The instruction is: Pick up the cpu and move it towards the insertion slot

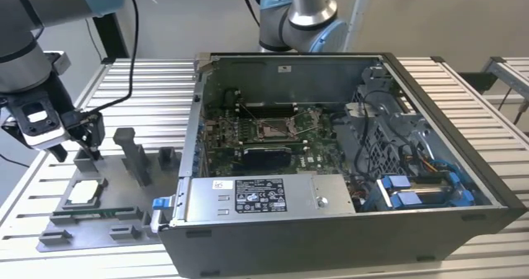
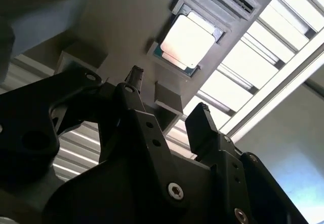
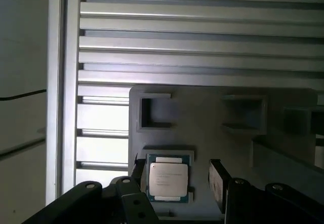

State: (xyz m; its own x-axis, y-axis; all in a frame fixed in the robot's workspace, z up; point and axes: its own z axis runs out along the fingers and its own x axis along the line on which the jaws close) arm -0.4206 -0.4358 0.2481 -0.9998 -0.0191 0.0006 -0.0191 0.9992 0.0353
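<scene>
The claw (image 1: 76, 152), black and two-fingered on the grey arm, hangs with its fingers spread apart and nothing between them, above the far end of a grey plastic holder tray (image 1: 49, 237) that lies on the ribbed aluminium tabletop (image 1: 148, 84). The cpu (image 1: 85, 192), a small flat square chip with a silver-grey metal top and a thin greenish rim, rests flat in a square pocket of that tray, at about 6 o'clock from the claw in the exterior view and apart from it. In the first wrist view the cpu (image 3: 168, 178) lies below the claw (image 3: 177, 171), roughly in line with the gap between the two fingers; in the second wrist view the claw (image 2: 167, 95) is open in the foreground and the cpu (image 2: 190, 39) sits in its pocket beyond the fingertips (image 2: 134, 76), untouched. A long thin green memory stick (image 1: 98, 214) lies in the tray just beside the cpu, at 6 o'clock from it in the exterior view. The insertion slot (image 1: 273, 128), a square socket with a shiny silver frame and a brownish centre, sits on the green board (image 1: 318, 155) inside an open dark grey computer case (image 1: 463, 186), well apart from the cpu at about 2 o'clock. A silver power supply box (image 1: 256, 198) lies along the near side of the case.
</scene>
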